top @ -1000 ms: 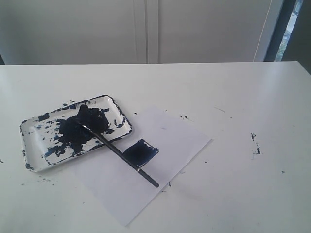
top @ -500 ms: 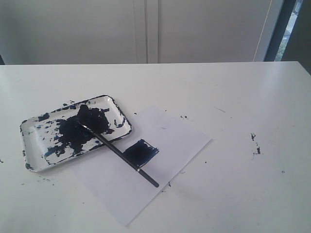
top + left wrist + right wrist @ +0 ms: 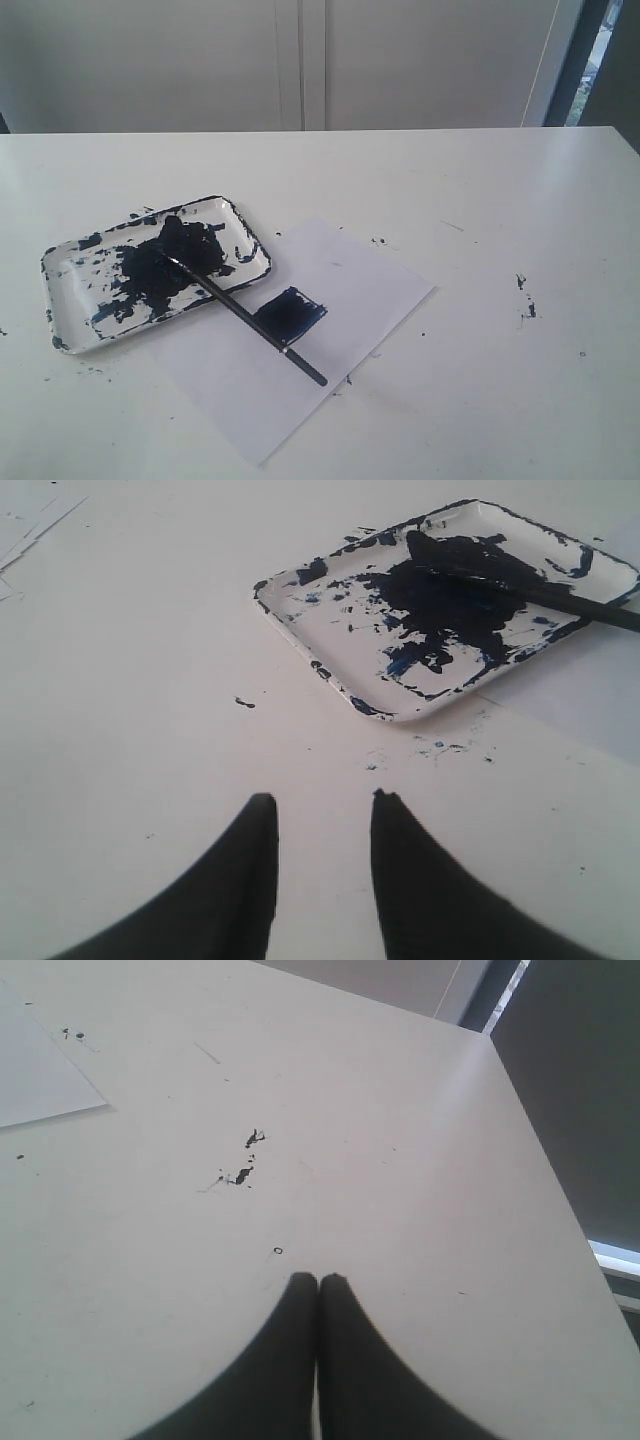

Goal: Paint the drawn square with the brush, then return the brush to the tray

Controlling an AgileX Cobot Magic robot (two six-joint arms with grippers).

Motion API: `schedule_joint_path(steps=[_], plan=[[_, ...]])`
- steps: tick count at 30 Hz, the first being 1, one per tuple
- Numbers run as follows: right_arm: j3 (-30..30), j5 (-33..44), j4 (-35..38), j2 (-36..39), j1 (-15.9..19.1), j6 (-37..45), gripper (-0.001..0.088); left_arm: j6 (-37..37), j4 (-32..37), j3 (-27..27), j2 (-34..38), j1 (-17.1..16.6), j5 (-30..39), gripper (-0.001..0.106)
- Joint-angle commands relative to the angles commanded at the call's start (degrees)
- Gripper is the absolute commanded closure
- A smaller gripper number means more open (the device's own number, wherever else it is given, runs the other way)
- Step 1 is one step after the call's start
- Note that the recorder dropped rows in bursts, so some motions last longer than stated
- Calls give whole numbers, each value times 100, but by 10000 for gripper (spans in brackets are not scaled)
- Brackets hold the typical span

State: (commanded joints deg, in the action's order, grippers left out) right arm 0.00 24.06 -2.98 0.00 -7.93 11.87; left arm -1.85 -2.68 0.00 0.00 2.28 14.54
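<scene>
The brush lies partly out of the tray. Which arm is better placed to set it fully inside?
Left. The left claw is open and looks at the tray and the brush close by. The right claw is shut over bare table, with only a paper corner in view.

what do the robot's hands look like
The left hand and the right hand each show two plain black fingers, broad at the base, curving to narrow tips. No cables or markings show, and the arms are out of view.
</scene>
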Motion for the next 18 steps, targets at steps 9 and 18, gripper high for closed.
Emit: schedule_joint_path(steps=[9,18], plan=[[0,0,0,0,0,0,868,-50,139,0,0,0,158,1050],[0,0,0,0,0,0,868,-50,139,0,0,0,158,1050]])
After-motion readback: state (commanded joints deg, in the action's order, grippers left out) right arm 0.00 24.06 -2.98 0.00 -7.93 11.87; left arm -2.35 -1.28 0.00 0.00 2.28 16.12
